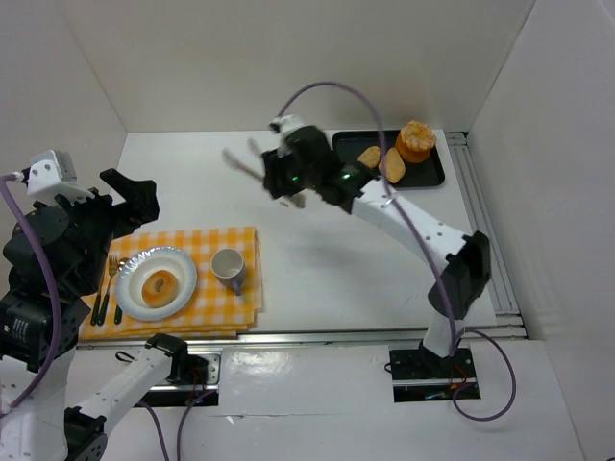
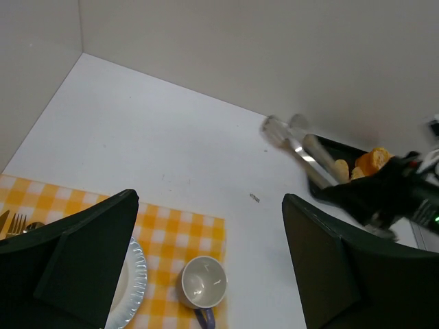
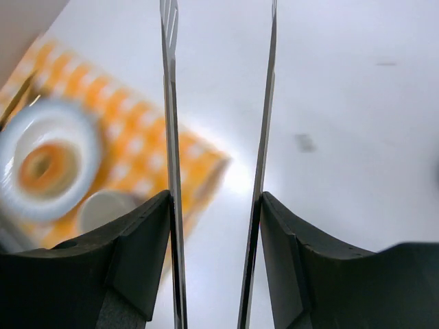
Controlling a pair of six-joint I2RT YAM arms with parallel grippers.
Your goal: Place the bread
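Tongs (image 3: 170, 103) hang beyond cloth (image 1: 236, 288) edge, seemingly over table (image 1: 317, 259).

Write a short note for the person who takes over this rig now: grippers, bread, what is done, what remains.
Left gripper: open, empty, raised near the checked cloth.
Right gripper: part open, holding the tongs; the blades stand apart with nothing between them, above the bare table.
Bread: one bread ring lies on the plate; more pieces are in the black tray, far right.
Done: the ring seems placed.
Left: probably put the tongs down; I cannot tell whether more bread must go.
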